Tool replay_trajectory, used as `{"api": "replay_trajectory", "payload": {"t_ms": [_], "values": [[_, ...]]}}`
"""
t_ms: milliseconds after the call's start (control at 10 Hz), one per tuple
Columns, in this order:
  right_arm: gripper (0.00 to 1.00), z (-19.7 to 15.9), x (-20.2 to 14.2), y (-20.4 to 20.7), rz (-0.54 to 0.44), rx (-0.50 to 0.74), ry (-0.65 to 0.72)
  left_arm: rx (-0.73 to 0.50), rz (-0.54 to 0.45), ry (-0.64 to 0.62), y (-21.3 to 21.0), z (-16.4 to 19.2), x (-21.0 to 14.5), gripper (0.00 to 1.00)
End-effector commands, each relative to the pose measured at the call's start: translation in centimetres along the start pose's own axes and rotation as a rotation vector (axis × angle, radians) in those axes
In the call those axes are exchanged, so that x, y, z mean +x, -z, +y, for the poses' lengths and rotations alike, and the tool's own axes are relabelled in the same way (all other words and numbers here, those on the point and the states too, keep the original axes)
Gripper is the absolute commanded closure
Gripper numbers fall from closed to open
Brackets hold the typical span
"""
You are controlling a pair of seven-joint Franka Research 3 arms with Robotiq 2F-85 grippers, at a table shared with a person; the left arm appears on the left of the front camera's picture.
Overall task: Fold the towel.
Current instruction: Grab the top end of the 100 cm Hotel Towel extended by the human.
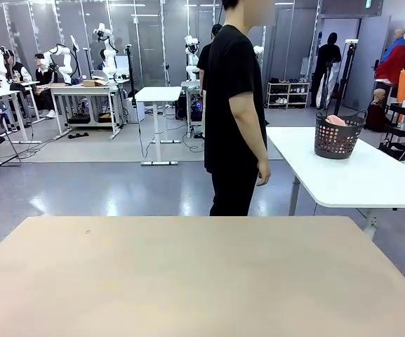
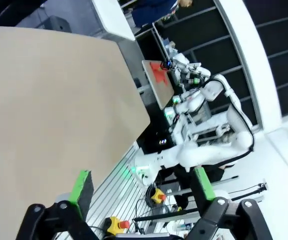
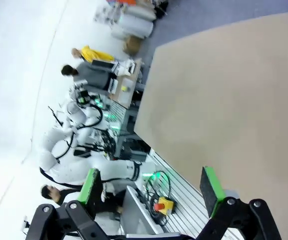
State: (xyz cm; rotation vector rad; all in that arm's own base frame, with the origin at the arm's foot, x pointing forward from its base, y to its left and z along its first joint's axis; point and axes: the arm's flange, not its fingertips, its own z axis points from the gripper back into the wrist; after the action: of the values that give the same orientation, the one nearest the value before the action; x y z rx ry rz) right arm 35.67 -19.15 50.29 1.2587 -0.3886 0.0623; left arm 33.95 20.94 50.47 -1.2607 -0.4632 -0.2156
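One towel [image 1: 335,121], a salmon-pink bundle, lay bunched inside the one dark perforated basket [image 1: 337,140], with only its top showing above the rim, at about two o'clock in the front view. The basket stood near the far corner of a white table [image 1: 356,179], well apart from the robot's own beige table [image 1: 188,281], which filled the lower half of that view. One person [image 1: 234,105] in black stood between the two tables at twelve o'clock, side-on, arms hanging. Two pincers were seen. The left gripper [image 2: 143,185] was released, its green pads wide apart over the beige table's edge. The right gripper [image 3: 151,186] was likewise spread and held nothing. Behind lay a grey-floored room with more white desks at ten o'clock.
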Motion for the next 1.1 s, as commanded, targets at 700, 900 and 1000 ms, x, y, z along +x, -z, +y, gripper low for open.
{"api": "replay_trajectory", "payload": {"t_ms": [700,900,1000], "values": [[0.00,-2.1,-0.8,-3.1,-0.067,0.001,0.035,-0.009,-0.135,-0.033,-4.5,1.7,-1.8,0.00],[0.00,-2.1,-0.8,-3.1,-0.067,0.001,0.035,-0.009,-0.135,-0.033,-4.5,1.7,-1.8,0.00],[0.00,-2.1,-0.8,-3.1,-0.067,0.001,0.035,-0.009,-0.135,-0.033,-4.5,1.7,-1.8,0.00]]}}
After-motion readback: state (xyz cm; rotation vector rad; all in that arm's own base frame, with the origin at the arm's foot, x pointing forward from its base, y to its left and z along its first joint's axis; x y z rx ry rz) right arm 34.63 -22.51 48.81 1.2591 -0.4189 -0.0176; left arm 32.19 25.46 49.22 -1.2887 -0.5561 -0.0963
